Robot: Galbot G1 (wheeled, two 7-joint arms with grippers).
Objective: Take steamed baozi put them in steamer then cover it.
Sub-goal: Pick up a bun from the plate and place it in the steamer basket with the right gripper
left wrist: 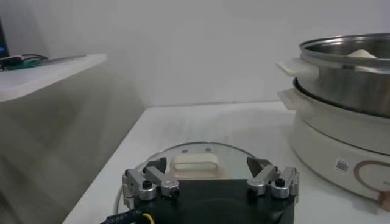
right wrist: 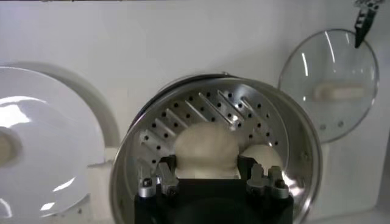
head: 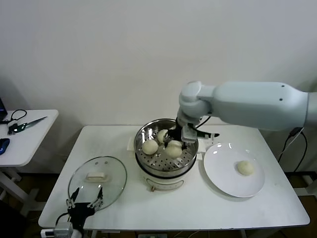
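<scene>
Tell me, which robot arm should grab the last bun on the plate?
Probably the right: its hand is over the steamer beside the plate with the bun; the left hand waits by the lid.

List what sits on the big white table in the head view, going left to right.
Glass lid with the left gripper at its near edge → steamer with buns inside and the right gripper over it → white plate holding one bun.

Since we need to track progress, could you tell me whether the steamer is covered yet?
Uncovered. The steamer stands open with buns on its tray; the cover lies flat on the table beside it.
</scene>
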